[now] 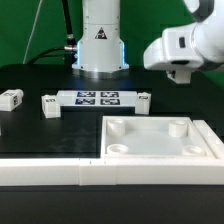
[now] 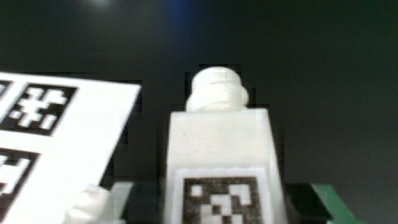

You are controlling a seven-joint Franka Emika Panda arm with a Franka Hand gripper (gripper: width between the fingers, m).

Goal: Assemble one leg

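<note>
In the wrist view a white leg (image 2: 219, 150) stands between my fingers, with a black-and-white tag on its near face and its round peg end pointing away. My gripper (image 2: 222, 207) is shut on it, one dark finger on each side. In the exterior view the gripper (image 1: 181, 72) hangs high at the right, above the table behind the white square panel (image 1: 160, 150); the held leg shows as a small white block just below it. Two more legs (image 1: 12, 98) (image 1: 48, 105) lie on the table at the exterior view's left.
The marker board (image 1: 98, 98) lies mid-table in front of the robot base (image 1: 100, 40), and its tagged corner also shows in the wrist view (image 2: 45, 130). A small white part (image 1: 143, 98) sits at its right end. A long white bar (image 1: 50, 172) runs along the front.
</note>
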